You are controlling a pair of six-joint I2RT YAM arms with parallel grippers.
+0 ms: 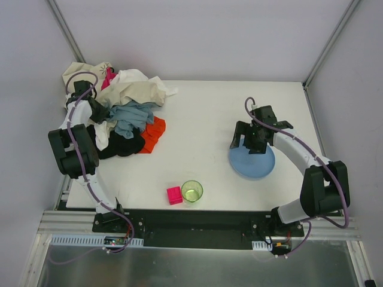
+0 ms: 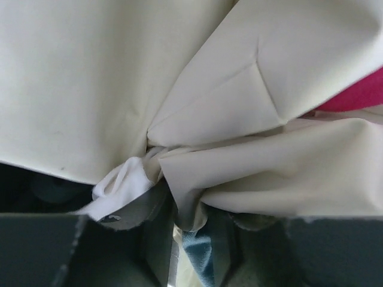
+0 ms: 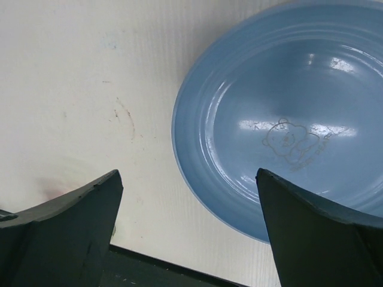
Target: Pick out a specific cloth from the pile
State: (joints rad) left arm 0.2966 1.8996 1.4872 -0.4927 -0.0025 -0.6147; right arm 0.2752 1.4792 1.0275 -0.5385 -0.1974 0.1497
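The orange-red cloth (image 1: 153, 134) lies at the right front edge of the pile (image 1: 128, 95), partly under the grey-blue piece (image 1: 130, 118) and beside black fabric. My left gripper (image 1: 100, 112) is buried in the left side of the pile, well left of the orange-red cloth. In the left wrist view the left gripper (image 2: 191, 236) has its jaws nearly closed on a fold of the beige sheet (image 2: 269, 89), with grey-blue fabric (image 2: 200, 257) between them. My right gripper (image 1: 251, 141) is open and empty over the blue plate (image 1: 252, 162).
A white piece (image 2: 122, 182) and a magenta-pink piece (image 2: 359, 95) touch the beige sheet. A pink cube (image 1: 174, 195) and a green cup (image 1: 192, 191) stand near the table's front edge. In the right wrist view the blue plate (image 3: 287, 119) lies under the right gripper (image 3: 187, 176).
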